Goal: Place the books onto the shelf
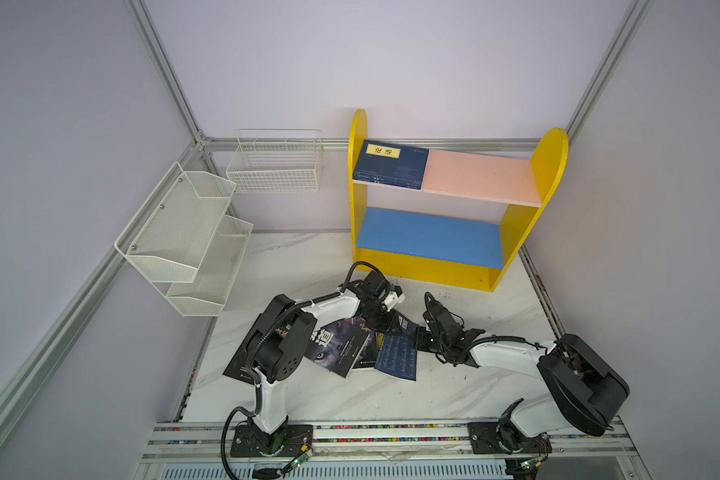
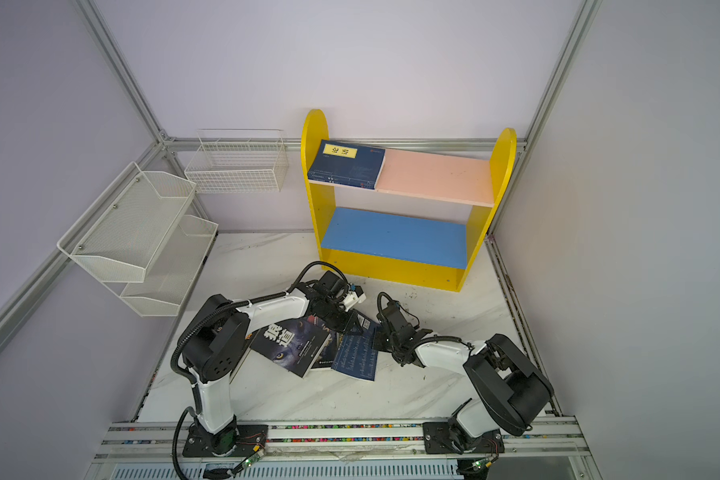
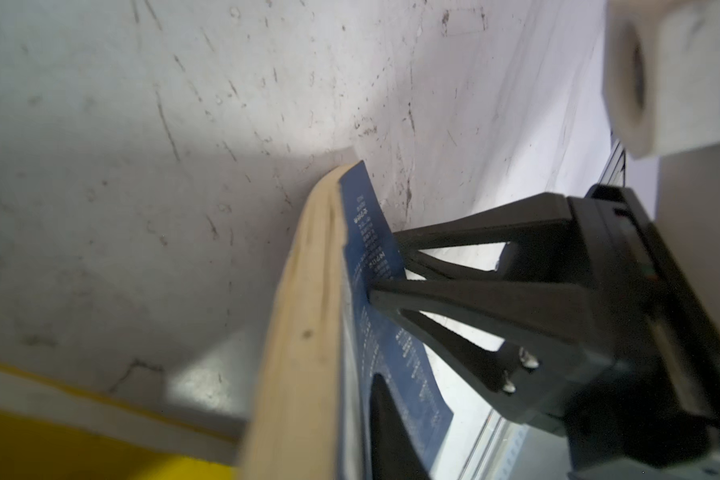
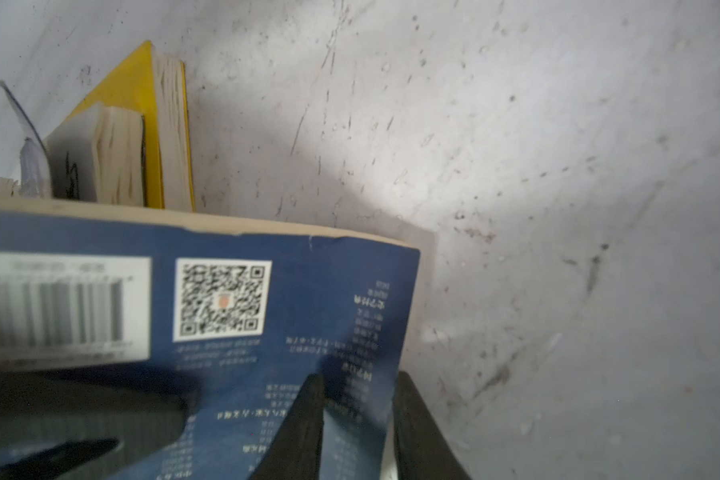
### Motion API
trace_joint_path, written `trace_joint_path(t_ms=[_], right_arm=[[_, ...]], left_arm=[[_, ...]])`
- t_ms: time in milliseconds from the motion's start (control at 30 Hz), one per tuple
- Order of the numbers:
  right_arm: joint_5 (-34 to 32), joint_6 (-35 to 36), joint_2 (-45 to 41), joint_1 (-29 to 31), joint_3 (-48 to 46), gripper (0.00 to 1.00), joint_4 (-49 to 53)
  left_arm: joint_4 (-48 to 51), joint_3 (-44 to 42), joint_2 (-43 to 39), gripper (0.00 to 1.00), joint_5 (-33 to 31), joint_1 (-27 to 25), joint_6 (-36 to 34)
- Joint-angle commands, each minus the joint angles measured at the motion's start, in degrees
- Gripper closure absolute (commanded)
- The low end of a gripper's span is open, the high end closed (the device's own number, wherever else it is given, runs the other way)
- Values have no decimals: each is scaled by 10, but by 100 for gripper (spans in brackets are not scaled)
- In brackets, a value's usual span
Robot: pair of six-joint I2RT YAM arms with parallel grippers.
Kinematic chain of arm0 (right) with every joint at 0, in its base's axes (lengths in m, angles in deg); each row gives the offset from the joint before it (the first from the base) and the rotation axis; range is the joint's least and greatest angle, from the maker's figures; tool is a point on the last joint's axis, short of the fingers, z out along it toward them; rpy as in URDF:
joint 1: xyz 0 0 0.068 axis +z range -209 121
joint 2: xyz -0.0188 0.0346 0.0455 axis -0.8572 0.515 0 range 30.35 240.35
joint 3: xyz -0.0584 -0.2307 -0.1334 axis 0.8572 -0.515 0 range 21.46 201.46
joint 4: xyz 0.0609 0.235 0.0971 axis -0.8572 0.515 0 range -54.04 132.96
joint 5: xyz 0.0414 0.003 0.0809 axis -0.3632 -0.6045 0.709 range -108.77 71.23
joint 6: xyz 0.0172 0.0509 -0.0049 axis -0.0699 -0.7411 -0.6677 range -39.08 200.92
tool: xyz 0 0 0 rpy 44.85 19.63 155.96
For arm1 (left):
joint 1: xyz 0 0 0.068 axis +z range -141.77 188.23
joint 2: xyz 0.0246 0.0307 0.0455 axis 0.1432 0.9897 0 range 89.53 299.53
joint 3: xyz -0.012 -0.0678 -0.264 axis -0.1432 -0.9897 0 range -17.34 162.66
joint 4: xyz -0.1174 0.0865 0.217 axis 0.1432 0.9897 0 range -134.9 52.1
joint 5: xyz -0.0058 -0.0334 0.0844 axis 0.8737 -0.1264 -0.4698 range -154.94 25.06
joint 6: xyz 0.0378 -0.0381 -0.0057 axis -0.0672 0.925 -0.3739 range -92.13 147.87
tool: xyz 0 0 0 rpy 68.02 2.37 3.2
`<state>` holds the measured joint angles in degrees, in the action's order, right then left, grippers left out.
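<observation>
Starting at the left: the white mesh rack (image 1: pixel 184 232) is against the wall. Next in, the left gripper (image 1: pixel 385 322) is down with its jaws closed at the far corner of the navy book (image 1: pixel 398 357). Pinching or only touching? Can't tell. That book lies on the table (image 1: pixel 350 403), overlapping the dark book beside the black wolf-cover book (image 1: pixel 335 345). The right gripper (image 1: pixel 418 337) straddles its right edge, with the cover between the fingers (image 4: pixel 304 415). Behind stands the shelf (image 1: pixel 551 166), where a shelved navy book (image 1: pixel 391 166) lies flat at the left end of the pink board.

L claw (image 2: pixel 356 325) & R claw (image 2: pixel 378 341) at blue bk (image 2: pixel 356 359) on table (image 2: pixel 391 395); navy bk (image 2: pixel 346 166) on shelf (image 2: pixel 395 274) top.
</observation>
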<state>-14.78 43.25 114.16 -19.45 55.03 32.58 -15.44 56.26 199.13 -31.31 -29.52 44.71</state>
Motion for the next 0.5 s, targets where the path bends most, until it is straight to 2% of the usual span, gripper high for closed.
trace_joint_path(t_ms=[0,67,200,333,400,467], right_arm=[[-6,-6,-27,4,17,66,71],[-19,-11,-48,2,40,62,86],[-24,-8,-101,-20,131,40,141],[61,-8,-108,-89,276,23,191],[127,-22,-93,-128,355,17,214],[199,-48,-72,-162,426,15,225]], left_arm=[[-7,72,-58,96,28,5,-5],[0,90,-78,99,14,10,-6],[43,143,-138,100,-41,18,-42],[81,193,-203,100,-142,18,-136],[91,209,-225,100,-187,18,-176],[103,228,-237,100,-228,17,-218]])
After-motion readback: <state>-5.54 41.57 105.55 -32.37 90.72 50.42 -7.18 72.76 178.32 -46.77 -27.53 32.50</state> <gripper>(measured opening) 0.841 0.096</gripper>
